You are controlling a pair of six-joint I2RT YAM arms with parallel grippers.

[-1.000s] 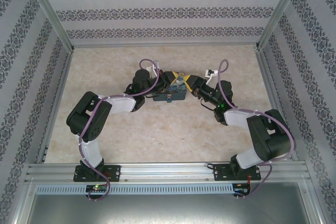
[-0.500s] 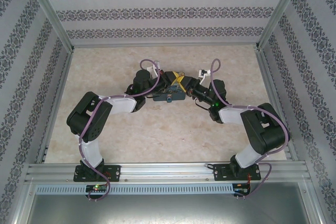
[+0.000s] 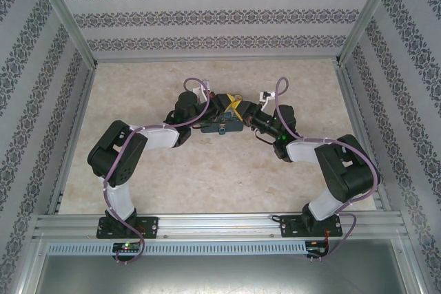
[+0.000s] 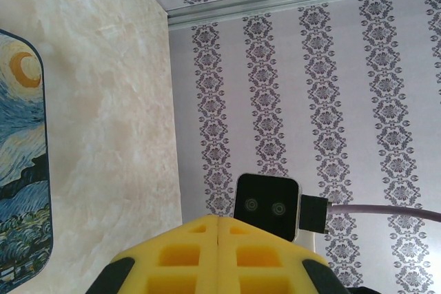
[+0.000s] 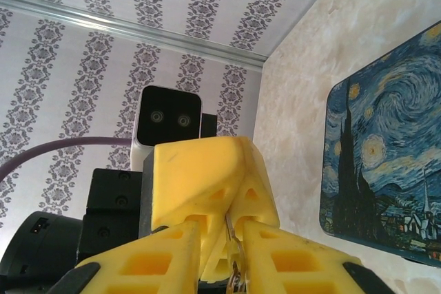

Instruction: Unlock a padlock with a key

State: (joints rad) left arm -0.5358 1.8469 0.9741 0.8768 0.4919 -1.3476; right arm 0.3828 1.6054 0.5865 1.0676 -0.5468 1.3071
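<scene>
Right tool has shifted toward the blue tin, narrowing; key lies between its fingers above the tin, grip uncertain; key's long axis points at left tool, pressed together.

My left gripper comes in from the left and my right gripper from the right. They meet tip to tip toward the back of the table, with the tin lying just before them.

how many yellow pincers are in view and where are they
2. The left pincer and the right pincer face each other tip to tip, close by the blue tin; none seems hidden.
</scene>
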